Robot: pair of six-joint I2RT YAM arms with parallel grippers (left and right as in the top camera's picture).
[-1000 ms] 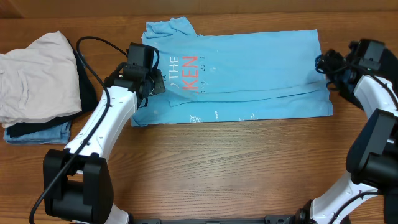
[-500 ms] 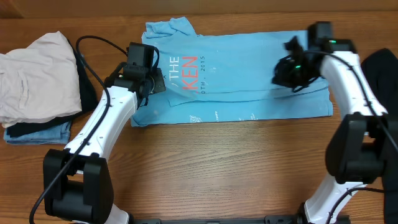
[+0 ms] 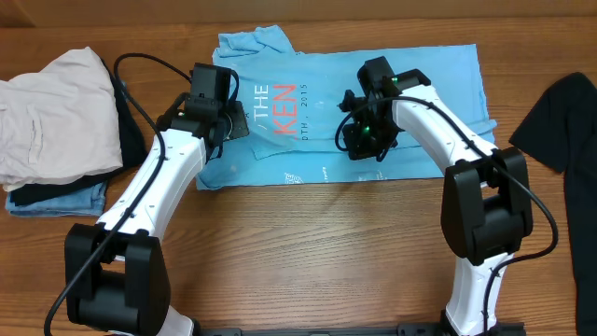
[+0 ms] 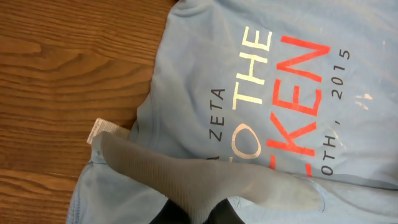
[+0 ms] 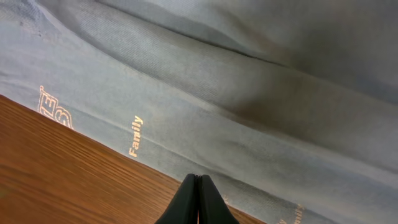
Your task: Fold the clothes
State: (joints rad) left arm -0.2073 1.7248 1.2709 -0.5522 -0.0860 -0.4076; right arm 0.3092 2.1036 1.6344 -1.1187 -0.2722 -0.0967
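Roughly, L to R: a crumpled cream-beige garment [image 3: 51, 112] is heaped at the far left of the wooden bench [image 3: 308, 252]. The left arm [image 3: 159, 177] reaches the left edge of the sky-blue cotton T-shirt [image 3: 326, 61], spread flat mid-bench w/ white & red-orange lettering. A fold of its cloth drapes over the left jaws, hiding them; can't tell their grip. Right jaws are pressed together, empty, over the shirt's lower hem. A plain black garment [image 3: 560, 121] lies far right.
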